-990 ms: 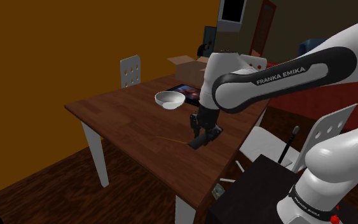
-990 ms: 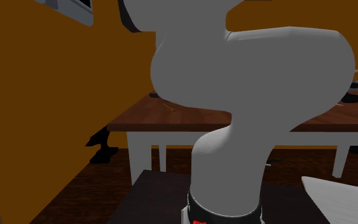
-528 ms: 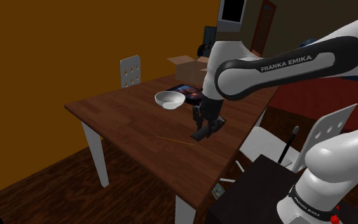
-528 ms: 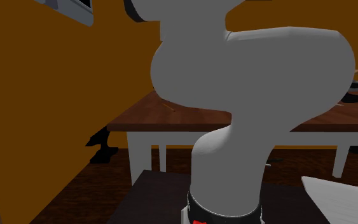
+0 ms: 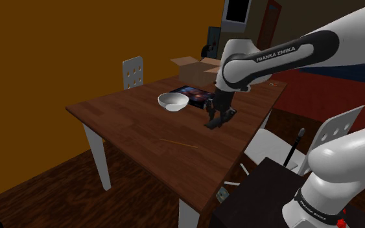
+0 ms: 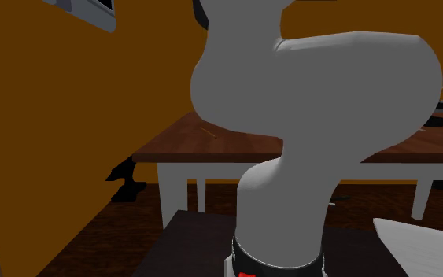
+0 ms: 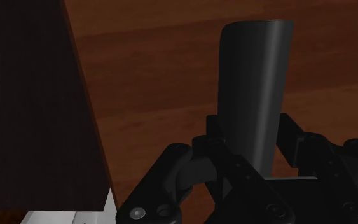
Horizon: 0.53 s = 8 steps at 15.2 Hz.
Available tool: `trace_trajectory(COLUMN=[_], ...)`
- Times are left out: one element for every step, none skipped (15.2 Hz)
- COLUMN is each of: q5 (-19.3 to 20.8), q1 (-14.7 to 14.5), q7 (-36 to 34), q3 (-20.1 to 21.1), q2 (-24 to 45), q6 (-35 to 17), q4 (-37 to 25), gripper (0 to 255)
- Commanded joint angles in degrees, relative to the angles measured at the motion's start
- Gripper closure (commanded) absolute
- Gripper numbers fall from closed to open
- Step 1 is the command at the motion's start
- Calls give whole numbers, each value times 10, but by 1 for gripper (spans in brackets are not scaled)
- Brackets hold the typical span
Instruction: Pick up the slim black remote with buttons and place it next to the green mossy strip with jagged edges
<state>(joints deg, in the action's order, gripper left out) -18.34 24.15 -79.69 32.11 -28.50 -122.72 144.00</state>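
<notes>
Orange-brown walls back a brown wooden table (image 5: 122, 120) on white legs, where a white Franka arm (image 5: 271, 55) reaches across from its dark stand (image 5: 259, 194) at the shoulder view's lower right. From that view's left: a white chair (image 5: 133, 71) stands behind the table, a white bowl (image 5: 173, 101) sits on the top, and a thin orange stick lies on bare wood nearer the camera. A dark tablet-like slab (image 5: 197, 94) rests beside the bowl, and to its right hangs the black gripper (image 5: 217, 116), jaws clamped on the slim remote (image 5: 212, 124). The remote appears lifted just off the wood, well apart from the stick. In the wrist view the remote (image 7: 254, 76) juts out beyond the gripper (image 7: 250, 127), pinched near one end between the fingers (image 7: 214, 130). It shows a smooth, dark grey face with a squared-off tip and no buttons facing the camera. The step in hand looks to be the carry. Done well, it would keep the clamp firm, since the long free end could swing or slip. It would also hold enough height to clear the dark slab on the way toward the table's far side. The remote would then go down flat on the far side of the table, and be let go only once it rests on the wood.
</notes>
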Motion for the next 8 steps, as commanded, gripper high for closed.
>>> trace_trajectory(q5=[12,19,26,33,40,47,54,61], q1=[15,24,32,41,49,58,66,74], q7=[26,37,49,60,70,81,91,101], q3=[-18,-26,-34,-42,-49,-57,-64,-71], q2=[12,21,30,40,50,61,72,84], q6=[-6,-8,-10,-12,-14,-16,-17,-19], q4=[-3,-7,-13,-19,-25,-32,-40,-49], gripper=[255,255,255,255,255,255,255,255])
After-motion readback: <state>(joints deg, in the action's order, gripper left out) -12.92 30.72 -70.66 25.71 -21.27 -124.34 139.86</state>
